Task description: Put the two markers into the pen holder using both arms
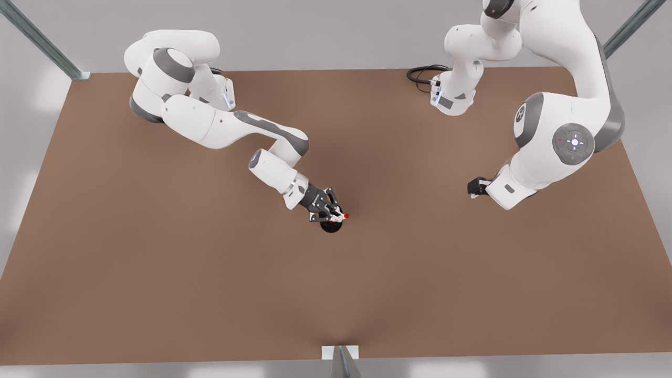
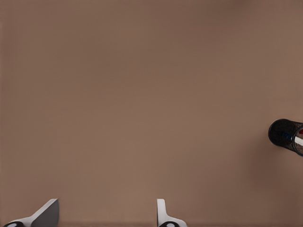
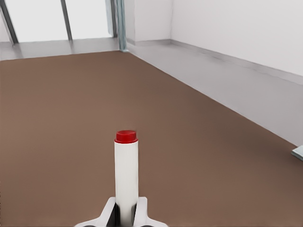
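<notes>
Item: brown table (image 1: 157,289), carrying all that follows. Right arm (image 1: 210,126), on the front view's left, reaches to mid-table. Left arm (image 1: 556,136), on the front view's right, waits well apart from the work. Right gripper (image 1: 329,209): fingers clamped on the barrel of the red marker (image 3: 126,170), held directly above the pen holder (image 1: 331,227). Left gripper (image 1: 475,186): fingers (image 2: 47,215) apart, nothing between them, high over bare table. The pen holder, a black mesh cup, stands upright near the table's centre. Contents: a fleck of blue (image 2: 286,135) shows inside its mouth in the left wrist view, probably the blue-capped marker, though too little is visible to be sure. The red marker has its red end pointing away from the gripper and projecting past the holder's rim, its barrel tilted rather than plumb. Hazards, as judged: released at this slant, it may bridge the rim and roll off, or lever the light cup over. A marker already inside could block its entry.
</notes>
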Controlling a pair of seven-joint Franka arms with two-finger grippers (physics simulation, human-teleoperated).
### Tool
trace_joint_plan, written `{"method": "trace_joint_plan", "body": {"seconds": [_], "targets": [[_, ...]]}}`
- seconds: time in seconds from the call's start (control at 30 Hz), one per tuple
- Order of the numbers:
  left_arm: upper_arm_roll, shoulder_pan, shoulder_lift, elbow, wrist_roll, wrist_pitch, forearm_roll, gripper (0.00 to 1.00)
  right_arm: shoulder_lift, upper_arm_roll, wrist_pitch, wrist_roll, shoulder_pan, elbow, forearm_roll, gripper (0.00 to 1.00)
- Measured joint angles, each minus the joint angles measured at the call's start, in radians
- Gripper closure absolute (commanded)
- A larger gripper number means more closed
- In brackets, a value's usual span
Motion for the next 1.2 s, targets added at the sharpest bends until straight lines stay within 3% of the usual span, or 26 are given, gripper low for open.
{"method": "trace_joint_plan", "body": {"seconds": [0.1, 0.13, 0.33, 0.57, 0.6, 0.7, 0.73, 0.8, 0.87, 0.9, 1.0, 1.07, 1.1, 1.2], "targets": [[0.000, 0.000, 0.000, 0.000, -0.004, 0.001, 0.000, 0.00, 0.000, -0.001, 0.001, -0.003, 0.000, -0.003, 0.003, 0.09], [0.000, -0.001, 0.000, 0.000, -0.006, 0.001, 0.000, 0.00, 0.000, -0.002, 0.002, -0.003, 0.000, -0.003, 0.003, 0.00], [0.000, -0.002, 0.000, 0.001, -0.012, 0.002, 0.000, 0.00, -0.037, 0.025, -0.017, -0.002, -0.011, 0.073, 0.008, 0.00], [0.000, -0.002, -0.002, 0.016, -0.014, 0.014, 0.003, 0.00, -0.351, 0.020, -0.429, 0.095, -0.128, 0.284, 0.007, 0.00], [0.000, -0.003, -0.002, 0.018, -0.014, 0.016, 0.003, 0.00, -0.455, -0.058, -0.509, 0.123, -0.121, 0.287, 0.007, 0.00], [0.000, -0.003, 0.000, 0.021, -0.015, 0.023, 0.004, 0.00, -0.722, -0.545, -0.806, 0.205, 0.072, 0.288, 0.066, 0.00], [0.001, -0.003, 0.000, 0.021, -0.015, 0.025, 0.004, 0.00, -0.756, -0.698, -0.922, 0.229, 0.117, 0.304, 0.086, 0.00], [0.001, -0.002, 0.000, 0.021, -0.015, 0.030, 0.004, 0.00, -0.765, -0.889, -1.148, 0.273, 0.128, 0.389, 0.114, 0.00], [0.001, -0.001, 0.000, 0.021, -0.015, 0.033, 0.004, 0.00, -0.743, -0.963, -1.335, 0.313, 0.119, 0.443, 0.130, 0.00], [0.002, -0.002, 0.000, 0.021, -0.015, 0.035, 0.004, 0.00, -0.684, -0.976, -1.436, 0.332, 0.124, 0.547, 0.135, 0.00], [0.003, -0.001, 0.000, 0.021, -0.015, 0.037, 0.004, 0.00, -0.520, -0.983, -1.675, 0.382, 0.149, 0.822, 0.145, 0.01], [0.003, -0.002, 0.000, 0.021, -0.015, 0.038, 0.005, 0.00, -0.478, -0.990, -1.788, 0.411, 0.166, 0.901, 0.149, 0.03], [0.003, -0.002, 0.000, 0.021, -0.015, 0.039, 0.005, 0.00, -0.513, -0.994, -1.817, 0.425, 0.178, 0.849, 0.150, 0.02], [0.003, -0.003, 0.000, 0.021, -0.016, 0.040, 0.005, 0.00, -0.737, -0.991, -1.794, 0.461, 0.178, 0.483, 0.146, 0.00]]}}
